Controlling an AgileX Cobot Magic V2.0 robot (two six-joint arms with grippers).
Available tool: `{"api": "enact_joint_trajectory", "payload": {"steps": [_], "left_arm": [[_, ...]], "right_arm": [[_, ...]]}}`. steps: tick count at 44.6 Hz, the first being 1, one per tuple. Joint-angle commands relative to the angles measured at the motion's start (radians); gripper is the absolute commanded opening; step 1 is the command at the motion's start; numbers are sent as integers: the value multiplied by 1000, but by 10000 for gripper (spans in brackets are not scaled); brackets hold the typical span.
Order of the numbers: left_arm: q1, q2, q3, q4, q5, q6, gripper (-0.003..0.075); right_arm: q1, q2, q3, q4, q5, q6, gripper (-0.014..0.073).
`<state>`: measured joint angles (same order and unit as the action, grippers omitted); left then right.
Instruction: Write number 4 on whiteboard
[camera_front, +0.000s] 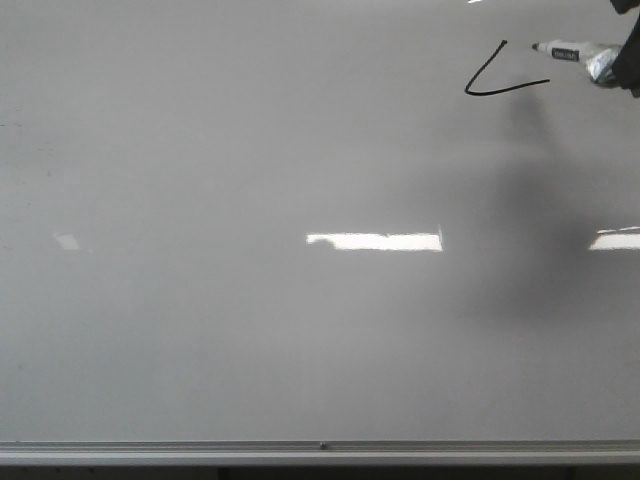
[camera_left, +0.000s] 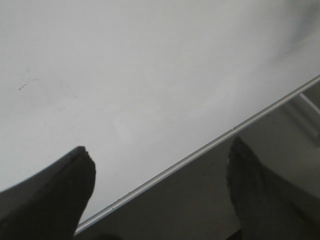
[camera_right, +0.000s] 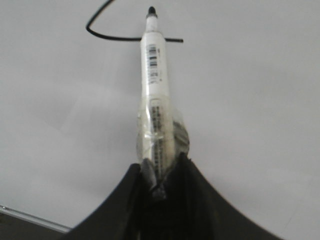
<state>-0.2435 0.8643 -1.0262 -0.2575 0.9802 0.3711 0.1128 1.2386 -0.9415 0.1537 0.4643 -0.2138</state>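
The whiteboard (camera_front: 250, 300) fills the front view, glossy grey-white. Near its top right stands a partly drawn number 4 (camera_front: 490, 80): a slanted stroke joined to a crossbar, in thin black line. A white marker (camera_front: 570, 51) with a black tip points left, its tip just up and left of the crossbar's end. My right gripper (camera_right: 161, 172) is shut on the marker (camera_right: 154, 85), whose barrel is wrapped in clear tape; the black strokes (camera_right: 107, 34) lie under and past the tip. My left gripper (camera_left: 160, 165) stands open over the board's lower edge, holding nothing.
A thin silver rail (camera_front: 320, 452) runs along the whiteboard's bottom edge, also crossing the left wrist view as the rail (camera_left: 210, 146). Bright light reflections (camera_front: 375, 241) sit mid-board. Faint old marks (camera_left: 22, 86) dot the surface.
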Motion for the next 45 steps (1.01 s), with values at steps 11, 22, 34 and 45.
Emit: {"api": "enact_joint_trajectory", "payload": {"steps": [11, 22, 34, 45], "left_arm": [[1, -3, -25, -23, -73, -12, 531], [1, -3, -25, -23, -73, -12, 531], [1, -3, -25, -23, -73, -12, 531], [1, -3, -25, -23, -81, -12, 531]], "right_arm": [[20, -12, -33, 22, -184, -1, -118], [18, 77, -33, -4, -192, -3, -118], [3, 148, -31, -6, 43, -3, -118], [3, 95, -42, -8, 177, -10, -118]]}}
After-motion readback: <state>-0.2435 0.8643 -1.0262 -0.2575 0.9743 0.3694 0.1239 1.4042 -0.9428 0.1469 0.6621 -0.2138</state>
